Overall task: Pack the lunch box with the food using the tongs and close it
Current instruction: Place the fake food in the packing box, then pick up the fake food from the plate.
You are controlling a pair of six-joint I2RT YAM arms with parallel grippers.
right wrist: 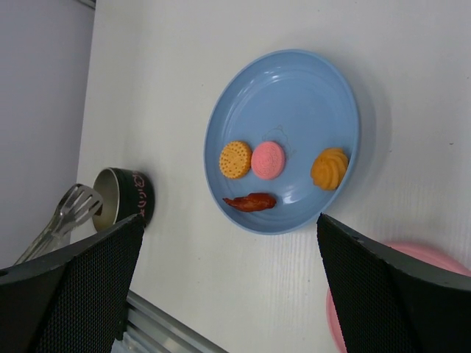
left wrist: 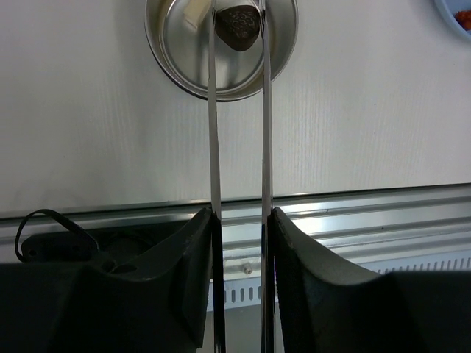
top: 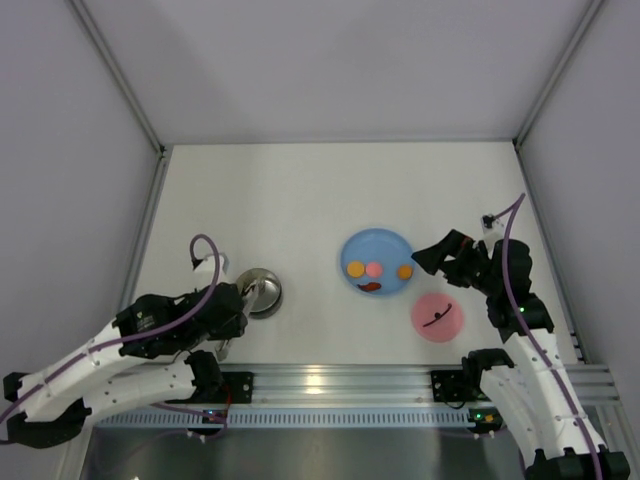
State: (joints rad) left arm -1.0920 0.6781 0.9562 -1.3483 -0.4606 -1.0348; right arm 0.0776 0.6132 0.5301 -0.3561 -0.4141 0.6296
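Tongs (left wrist: pixel 266 132) clamped in our left gripper (left wrist: pixel 242 218) pinch the dark round piece (left wrist: pixel 237 23) over the lunch box (left wrist: pixel 176 66), top centre, so we can drop it inside; our right gripper (right wrist: pixel 229 224) hovers spread, empty.

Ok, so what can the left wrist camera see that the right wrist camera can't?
Only the left wrist view looks inside the lunch box, where a cream cube lies and the tongs pinch a dark round bit. It also shows the left claw squeezing the tongs.
Only the right wrist view shows the orange biscuit, pink disc, orange swirl and pink lid.
Both show the lunch box, the tongs and the blue plate, though the left shows just its edge.
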